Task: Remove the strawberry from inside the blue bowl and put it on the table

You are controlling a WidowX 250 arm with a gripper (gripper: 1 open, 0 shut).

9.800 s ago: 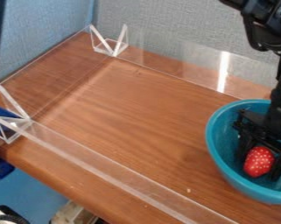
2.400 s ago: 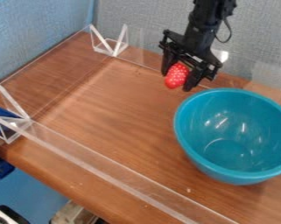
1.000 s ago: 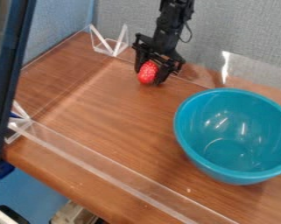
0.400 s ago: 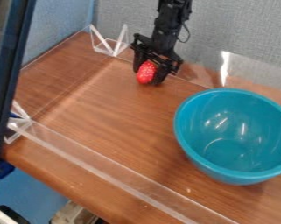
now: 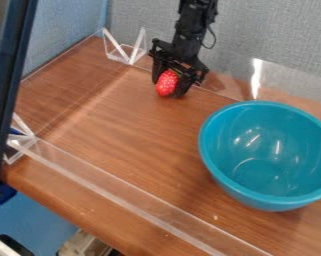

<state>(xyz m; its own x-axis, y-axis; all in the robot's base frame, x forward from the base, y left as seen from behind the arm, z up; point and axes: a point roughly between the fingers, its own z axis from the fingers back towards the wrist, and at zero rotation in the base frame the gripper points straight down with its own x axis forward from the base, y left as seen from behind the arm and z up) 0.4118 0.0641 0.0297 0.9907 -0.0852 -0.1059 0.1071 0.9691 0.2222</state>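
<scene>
The small red strawberry (image 5: 170, 84) is clamped between the black fingers of my gripper (image 5: 172, 82), which is shut on it. It hangs low over the back of the reddish-brown table (image 5: 109, 125); whether it touches the wood I cannot tell. The arm rises straight up from it toward the top edge. The teal-blue bowl (image 5: 268, 155) stands at the right, apart from the gripper, and its smooth inside holds nothing.
Low clear acrylic walls edge the table, with a triangular bracket (image 5: 124, 46) at the back corner and another (image 5: 19, 145) at the left. A dark upright bar (image 5: 13, 80) crosses the left foreground. Bare wood lies between the bowl and the left wall.
Nothing has visibly moved over the last second. Further back, the gripper carried the strawberry out of the bowl and leftward across the table.
</scene>
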